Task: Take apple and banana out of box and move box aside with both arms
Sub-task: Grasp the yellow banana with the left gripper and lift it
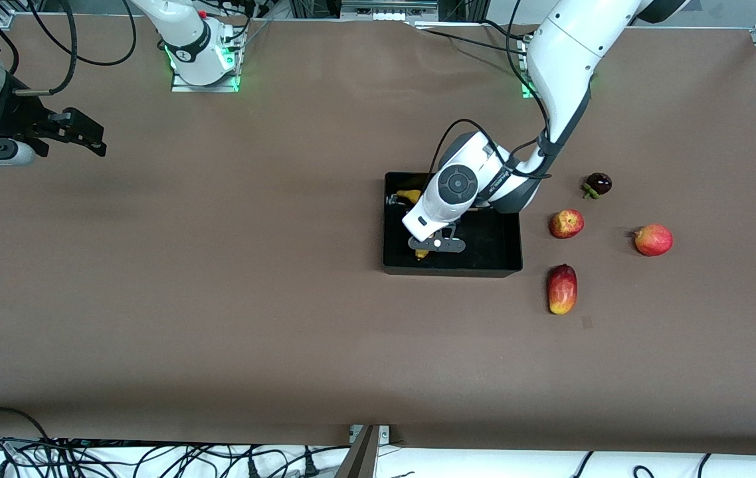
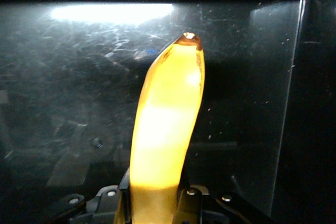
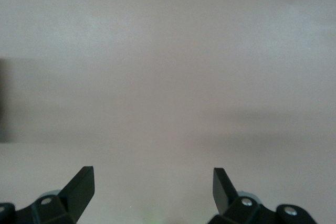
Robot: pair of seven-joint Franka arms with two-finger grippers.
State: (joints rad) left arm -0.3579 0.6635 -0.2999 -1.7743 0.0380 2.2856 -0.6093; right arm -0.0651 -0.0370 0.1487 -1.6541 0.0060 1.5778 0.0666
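My left gripper (image 1: 426, 247) is down inside the black box (image 1: 504, 255), and my fingers (image 2: 185, 199) are clamped on either side of the banana (image 2: 167, 129). The banana sticks out ahead of my grip with its dark tip pointing at the box's glossy wall, and the scratched black floor lies just under it. From the front, only bits of yellow show past my wrist: one piece beside my fingers and another toward the box's wall nearer the bases.

Outside the box, toward my left arm's end of the table, the small red-and-yellow apple (image 1: 566, 224) sits just beside the box. A second red apple (image 1: 654, 239) lies well apart from it, a long red-and-yellow fruit (image 1: 562, 289) lies nearer the front camera, and a dark purple fruit (image 1: 598, 183) lies nearer the bases.

My right gripper (image 1: 79, 136) waits over bare brown table (image 1: 218, 299) at the right arm's end, well away from the box, its fingers (image 3: 79, 190) spread wide with nothing between them
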